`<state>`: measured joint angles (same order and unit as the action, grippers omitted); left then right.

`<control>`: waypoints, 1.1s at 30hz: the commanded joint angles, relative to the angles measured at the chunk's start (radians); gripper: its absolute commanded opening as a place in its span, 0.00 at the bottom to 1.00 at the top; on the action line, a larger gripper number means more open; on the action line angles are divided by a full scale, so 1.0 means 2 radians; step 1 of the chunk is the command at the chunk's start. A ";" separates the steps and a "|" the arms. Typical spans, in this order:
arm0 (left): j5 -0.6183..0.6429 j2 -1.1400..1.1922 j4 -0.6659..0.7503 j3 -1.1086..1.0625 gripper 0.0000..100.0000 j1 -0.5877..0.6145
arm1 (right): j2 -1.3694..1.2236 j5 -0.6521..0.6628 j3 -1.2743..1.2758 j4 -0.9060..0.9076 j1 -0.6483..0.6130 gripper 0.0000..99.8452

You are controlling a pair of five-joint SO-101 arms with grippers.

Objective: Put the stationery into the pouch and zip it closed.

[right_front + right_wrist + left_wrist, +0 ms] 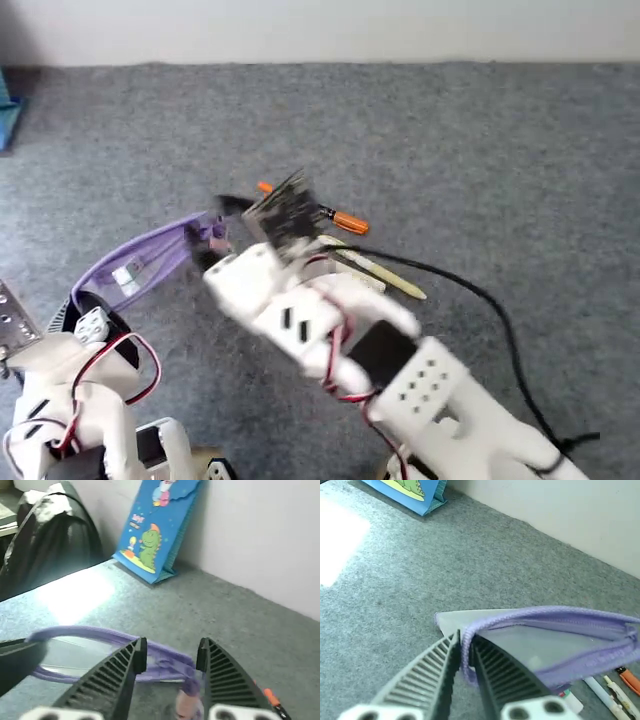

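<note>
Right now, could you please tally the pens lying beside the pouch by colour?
Orange pen: 1
Cream pen: 1
White pen: 1
Total: 3

My grey carpeted worktop ends at a white wall; a blue dinosaur gift bag leans there, a bright light patch nearby.

Purple pouch — orange pen near.
</note>
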<state>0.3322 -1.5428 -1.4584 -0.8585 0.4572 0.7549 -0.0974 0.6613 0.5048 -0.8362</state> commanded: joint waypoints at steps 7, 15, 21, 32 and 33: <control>0.006 0.003 0.009 0.006 0.01 0.002 | -0.069 -0.058 -0.020 0.223 0.190 0.13; 0.006 0.003 0.009 0.005 0.01 0.002 | -0.260 0.010 -0.060 0.260 0.227 0.13; 0.006 0.000 0.009 0.005 0.01 0.002 | -0.409 0.037 -0.236 0.310 0.230 0.13; 0.006 0.000 0.009 0.005 0.01 0.002 | -0.709 0.038 -0.624 0.488 0.230 0.28; 0.006 0.000 0.009 0.006 0.01 0.002 | -0.732 0.039 -0.655 0.501 0.230 0.28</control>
<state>0.3322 -1.5428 -1.4584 -0.8585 0.4572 -0.6199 -0.0330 -0.4219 1.4331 -0.3836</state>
